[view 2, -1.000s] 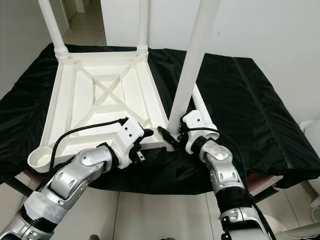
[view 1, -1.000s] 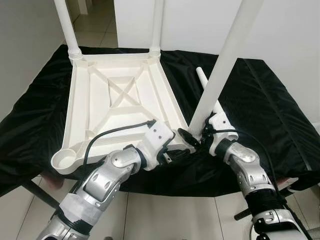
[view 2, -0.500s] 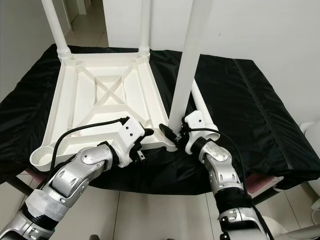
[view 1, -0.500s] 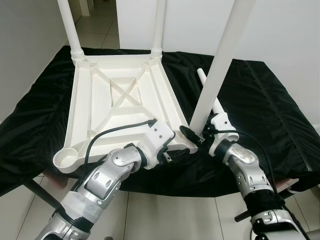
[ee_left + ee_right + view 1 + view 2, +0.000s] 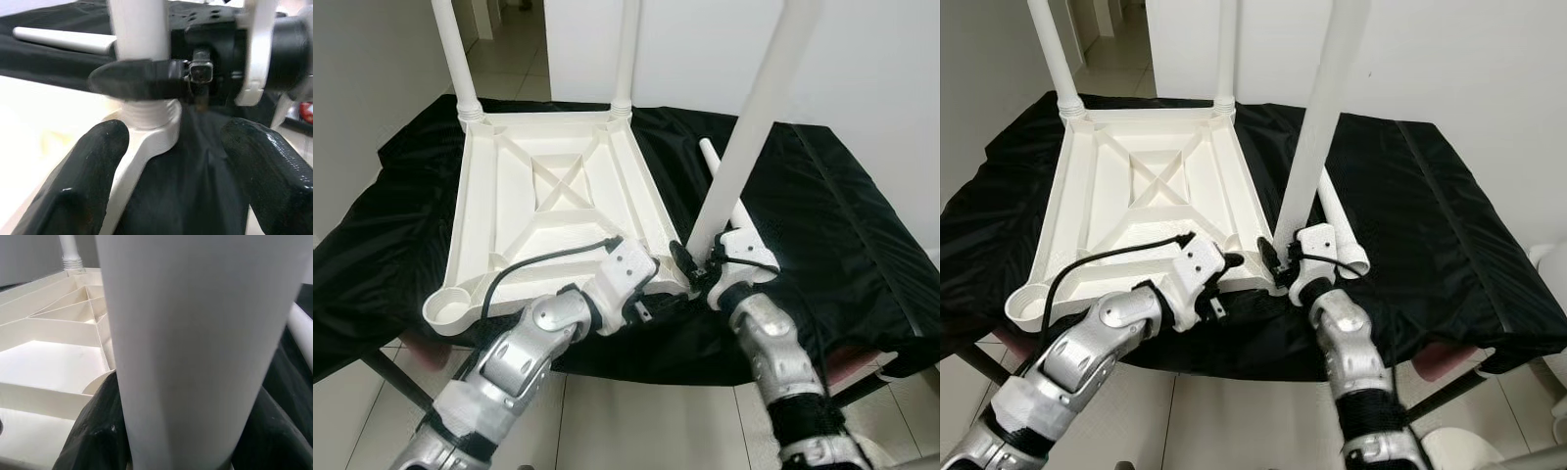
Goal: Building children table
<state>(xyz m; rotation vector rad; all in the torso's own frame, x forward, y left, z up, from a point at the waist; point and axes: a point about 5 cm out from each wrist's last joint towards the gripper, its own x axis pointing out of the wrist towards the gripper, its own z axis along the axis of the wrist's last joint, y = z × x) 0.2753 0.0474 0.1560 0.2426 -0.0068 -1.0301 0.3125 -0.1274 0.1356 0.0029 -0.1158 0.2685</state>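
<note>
Left eye view: a white children's tabletop [image 5: 548,211] lies upside down on a black cloth [image 5: 822,215] across the middle of the frame, ribs facing up. Two white legs stand in its far corners near the top, the far-left leg [image 5: 452,54] and the far-right leg [image 5: 626,54]. The near-left corner socket [image 5: 445,308] sits at lower left. At lower centre the right gripper [image 5: 690,262] is clamped around the base of a third leg [image 5: 749,127], which rises tilted toward the upper right from the near-right corner. A loose leg [image 5: 720,181] lies on the cloth just behind it. The left gripper [image 5: 171,147], seen in the left wrist view, has its fingers [image 5: 93,171] spread apart, straddling that corner without gripping.
</note>
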